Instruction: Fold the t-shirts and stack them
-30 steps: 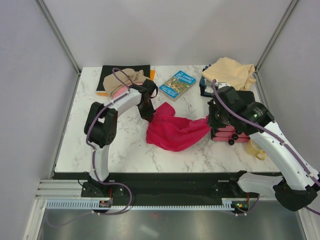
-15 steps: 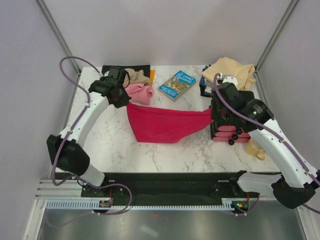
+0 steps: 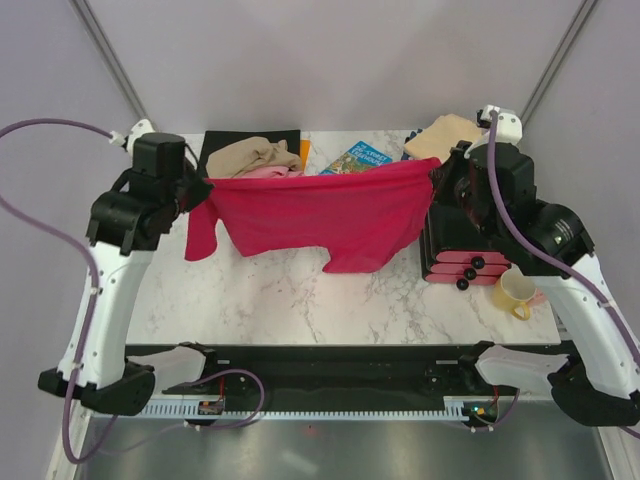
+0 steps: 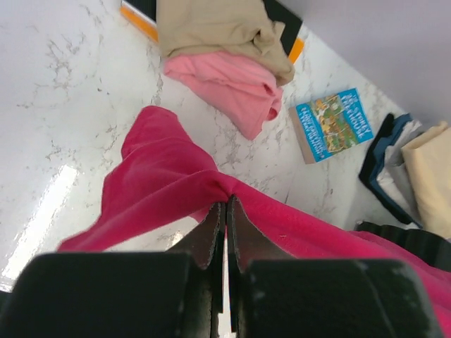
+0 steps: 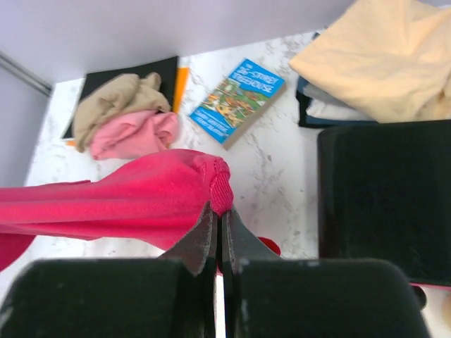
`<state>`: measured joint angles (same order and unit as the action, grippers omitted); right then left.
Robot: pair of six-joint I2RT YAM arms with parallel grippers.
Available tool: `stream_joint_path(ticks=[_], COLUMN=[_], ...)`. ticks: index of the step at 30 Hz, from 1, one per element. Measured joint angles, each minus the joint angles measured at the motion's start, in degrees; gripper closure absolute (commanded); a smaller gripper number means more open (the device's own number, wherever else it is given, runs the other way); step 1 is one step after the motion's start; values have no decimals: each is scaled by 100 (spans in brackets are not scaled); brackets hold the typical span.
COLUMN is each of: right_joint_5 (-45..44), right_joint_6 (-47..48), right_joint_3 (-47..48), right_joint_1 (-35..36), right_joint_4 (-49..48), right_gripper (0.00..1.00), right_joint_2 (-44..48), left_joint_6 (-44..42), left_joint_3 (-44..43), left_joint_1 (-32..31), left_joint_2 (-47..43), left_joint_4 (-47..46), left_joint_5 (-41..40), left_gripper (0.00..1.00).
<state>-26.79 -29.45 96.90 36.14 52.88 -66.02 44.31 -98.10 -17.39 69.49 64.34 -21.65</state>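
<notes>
Left gripper [image 4: 225,209] and right gripper [image 5: 219,211] both clamped on red shirt [image 3: 320,210] top edge. I hold it taut, midair over table [image 3: 280,300], so it hangs flat for folding.

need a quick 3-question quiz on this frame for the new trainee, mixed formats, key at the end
1. True or false: the crimson red cloth t-shirt lies flat on the white marble table.
2. What lies partly over the crumpled pink cloth t-shirt? A) tan-brown cloth t-shirt B) blue illustrated book C) yellow mug
3. What do the left end effector and right end effector grip?
Key: 1 false, it is held up, stretched between them. 2 A. 3 Opposite ends of the red t-shirt, both shut on it.
</notes>
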Motion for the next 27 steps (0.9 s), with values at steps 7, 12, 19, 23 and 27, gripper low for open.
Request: stream_joint_path(ticks=[7,12,19,23,27], right_joint_5=[433,726,769,658,568], right_joint_6=[179,201,212,332,407], right_joint_3=[306,898,966,1296,1458], right_joint_1=[7,13,24,4,-4], right_joint_4=[-367,-546,-531,-428,-372], right_gripper=[100,100,100,100,100], right_joint_2=[219,173,-74,-922,-1742], left_joint_6=[-50,-70,-284,-527,-713], left_joint_3=[-667,-1150,-1368,-1742,-2022], left_joint_1=[-7,-9,-9,146,317], left_joint_2=[-748,-887,-404,590,1462], left_joint_4=[304,564,841,883,876], left_joint_5=[-243,-348,-470,-566,-564], left_gripper=[98,98,98,98,98])
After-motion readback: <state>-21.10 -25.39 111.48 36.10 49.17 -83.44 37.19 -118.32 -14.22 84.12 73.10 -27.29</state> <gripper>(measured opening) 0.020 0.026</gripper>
